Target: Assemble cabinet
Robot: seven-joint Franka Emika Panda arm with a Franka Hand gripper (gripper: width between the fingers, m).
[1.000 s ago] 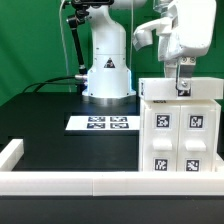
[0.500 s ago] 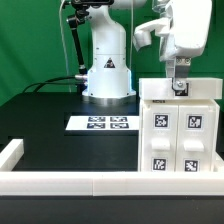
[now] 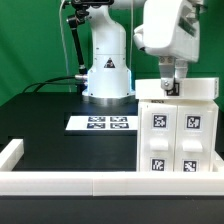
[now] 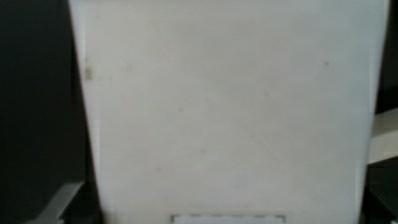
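A Franka Panda arm's two-finger gripper (image 3: 168, 86) reaches down onto the top of the cabinet (image 3: 178, 140), a large white plastic box of flat panels that stands on the black table (image 3: 55, 140) at the exterior view's right, just behind the low white border rail (image 3: 60, 183). The fingertips meet the front of the white top slab (image 3: 195, 89), which lies across the box. The jaws are pinching the slab, though the pictures barely show it: the exterior view is too small, and the wrist view is filled almost edge to edge by one flat white panel (image 4: 222, 100), with only the rim of a tag (image 4: 226, 218) showing.

The step in hand appears to be taking hold of that top slab. Done well, it likely calls for a firm, level grip on the slab, so that the standing box neither tips nor skates toward the rail.

By count: one arm, one gripper, one cabinet, one top slab. Four black-and-white square tags (image 3: 160, 122) show on the cabinet's facing side, two above and two below. One thin flat white marker board (image 3: 103, 123) lies well apart to the exterior view's left, before the robot's white base (image 3: 107, 72); it bears four tags.
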